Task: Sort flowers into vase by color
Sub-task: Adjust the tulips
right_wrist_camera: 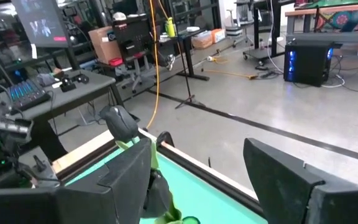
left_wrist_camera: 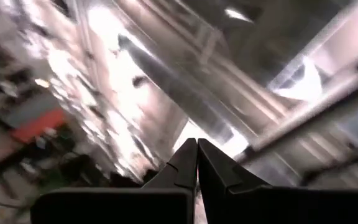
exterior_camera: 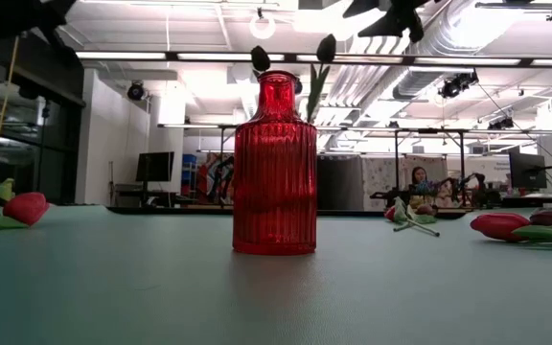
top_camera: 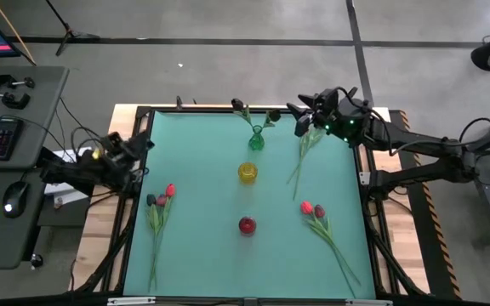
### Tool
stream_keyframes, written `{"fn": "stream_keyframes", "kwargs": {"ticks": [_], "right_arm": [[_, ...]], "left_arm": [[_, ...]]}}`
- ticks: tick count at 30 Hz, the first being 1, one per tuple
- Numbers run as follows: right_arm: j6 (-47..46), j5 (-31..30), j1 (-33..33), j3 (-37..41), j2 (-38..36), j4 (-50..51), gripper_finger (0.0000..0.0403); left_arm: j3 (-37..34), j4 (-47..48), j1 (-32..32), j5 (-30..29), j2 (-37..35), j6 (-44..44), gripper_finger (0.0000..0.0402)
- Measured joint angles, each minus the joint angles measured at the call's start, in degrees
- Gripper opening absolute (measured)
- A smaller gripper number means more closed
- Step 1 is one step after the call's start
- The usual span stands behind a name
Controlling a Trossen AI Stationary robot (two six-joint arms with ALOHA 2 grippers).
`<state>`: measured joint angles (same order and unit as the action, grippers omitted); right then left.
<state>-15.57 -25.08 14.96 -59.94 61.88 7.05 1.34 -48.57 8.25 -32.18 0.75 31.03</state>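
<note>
Flowers: soft fake tulips (top_camera: 162,204) lie mid-left and lower right; dark ones stand in the green glass vase (top_camera: 256,138), top centre.
Right end effector (top_camera: 306,124): fingers apart, top right, holding nothing I can see.
Left end effector (top_camera: 143,146): fingers together, left edge.
Risk: thin stems may slip, or a bump may tip the vase on the teal counter (top_camera: 211,255).
</note>
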Motion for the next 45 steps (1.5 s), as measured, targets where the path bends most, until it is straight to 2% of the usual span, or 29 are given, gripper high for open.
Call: {"fn": "stream_keyframes", "kwargs": {"ticks": [2,7,11,15,18,22,27,31,35,41,45], "right_arm": [[0.0,0.0,0.0,0.0,0.0,-0.2,0.0245],[0.1,0.0,0.0,0.0,0.0,-0.4,0.0245],[0.6,0.0,0.1,0.0,0.0,-0.4,0.0245],[1.2,0.0,0.1,0.0,0.0,-0.4,0.0245],[2.7,0.0,0.1,0.0,0.0,-0.3,0.0245],[3.2,0.0,0.0,0.0,0.0,0.6,0.0245],[2.6,0.0,0.1,0.0,0.0,3.4,0.0245],[2.6,0.0,0.1,0.0,0.0,5.2,0.0245],[2.6,0.0,0.5,0.0,0.0,6.4,0.0245],[2.3,0.0,1.7,0.0,0.0,6.9,0.0245],[1.2,0.0,1.9,0.0,0.0,6.9,0.0245]], "left_arm": [[1.6,4.1,0.0,-1.7,1.3,3.0,0.0],[9.7,21.7,0.0,4.4,12.4,15.8,0.0],[18.5,34.0,0.0,12.7,22.1,19.4,0.0],[27.2,55.6,0.8,24.2,27.8,31.1,0.0],[30.4,67.4,4.5,28.7,32.6,42.3,0.0],[31.9,73.1,11.7,30.3,40.2,54.3,0.0],[34.2,83.4,20.0,40.4,51.7,64.1,0.0],[36.6,94.2,26.0,44.0,60.1,68.3,0.0],[37.5,96.6,30.0,44.2,65.9,68.8,0.0],[37.5,101.8,31.3,43.5,73.0,64.0,0.0],[37.5,102.1,31.2,41.8,76.3,60.5,0.0]]}}
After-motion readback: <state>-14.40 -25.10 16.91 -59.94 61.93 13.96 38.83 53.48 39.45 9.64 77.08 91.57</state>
